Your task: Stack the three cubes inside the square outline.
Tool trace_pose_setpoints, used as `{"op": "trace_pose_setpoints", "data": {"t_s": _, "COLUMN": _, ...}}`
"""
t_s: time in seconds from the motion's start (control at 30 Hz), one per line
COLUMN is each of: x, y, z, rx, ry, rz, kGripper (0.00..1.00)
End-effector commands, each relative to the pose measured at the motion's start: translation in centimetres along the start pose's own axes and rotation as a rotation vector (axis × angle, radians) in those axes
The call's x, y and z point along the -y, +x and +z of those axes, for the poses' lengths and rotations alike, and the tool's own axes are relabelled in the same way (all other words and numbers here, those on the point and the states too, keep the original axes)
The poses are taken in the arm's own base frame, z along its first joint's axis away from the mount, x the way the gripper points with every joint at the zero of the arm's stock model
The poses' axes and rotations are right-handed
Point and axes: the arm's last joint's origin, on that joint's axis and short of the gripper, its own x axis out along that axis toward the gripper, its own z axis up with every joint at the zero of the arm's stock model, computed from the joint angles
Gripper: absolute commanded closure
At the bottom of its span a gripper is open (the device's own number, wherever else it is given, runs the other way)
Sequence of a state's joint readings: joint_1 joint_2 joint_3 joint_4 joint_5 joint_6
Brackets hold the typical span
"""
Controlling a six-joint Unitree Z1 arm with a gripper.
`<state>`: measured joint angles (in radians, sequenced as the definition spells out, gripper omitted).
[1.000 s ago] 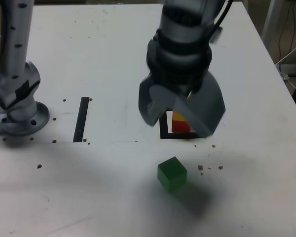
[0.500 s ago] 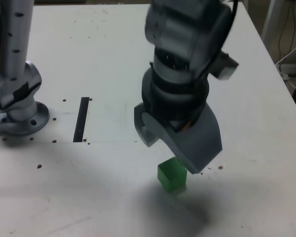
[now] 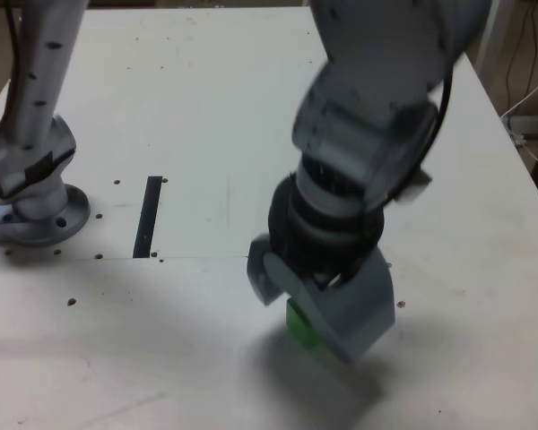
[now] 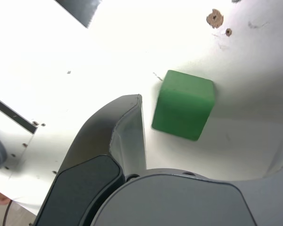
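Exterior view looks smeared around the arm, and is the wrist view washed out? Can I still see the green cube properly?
Exterior view: the gripper and arm are motion-blurred, hiding most of the small green cube. Wrist view: the white table is overexposed, yet the cube is sharp, with a soft shadow beside it.

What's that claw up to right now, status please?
Claw open, low over the table. Green cube below its jaws, not gripped yet. Nothing in the way.
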<state>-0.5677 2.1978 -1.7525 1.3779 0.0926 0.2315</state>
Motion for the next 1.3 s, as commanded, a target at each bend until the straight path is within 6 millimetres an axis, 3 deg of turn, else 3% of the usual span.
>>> {"op": "trace_pose_setpoints", "data": {"t_s": 0.0, "x": -0.2, "y": 0.7, "z": 0.3, "rx": -0.009, "ry": -0.001, "rz": -0.013, "kGripper": 0.01}}
{"op": "trace_pose_setpoints", "data": {"t_s": 0.17, "x": -0.5, "y": 1.5, "z": 0.6, "rx": -0.023, "ry": -0.007, "rz": -0.027, "kGripper": 0.06}}
{"op": "trace_pose_setpoints", "data": {"t_s": 0.3, "x": -0.7, "y": 1.6, "z": 0.6, "rx": -0.033, "ry": -0.012, "rz": -0.033, "kGripper": 0.16}}
{"op": "trace_pose_setpoints", "data": {"t_s": 0.4, "x": -0.9, "y": 1.8, "z": 0.5, "rx": -0.046, "ry": -0.019, "rz": -0.039, "kGripper": 0.3}}
{"op": "trace_pose_setpoints", "data": {"t_s": 0.6, "x": -1.0, "y": 2.0, "z": 0.7, "rx": -0.056, "ry": -0.036, "rz": -0.045, "kGripper": 0.69}}
{"op": "trace_pose_setpoints", "data": {"t_s": 0.7, "x": -1.0, "y": 2.1, "z": 0.8, "rx": -0.054, "ry": -0.037, "rz": -0.044, "kGripper": 0.79}}
{"op": "trace_pose_setpoints", "data": {"t_s": 1.27, "x": -1.2, "y": 2.2, "z": 1.6, "rx": -0.066, "ry": -0.035, "rz": -0.054, "kGripper": 0.81}}
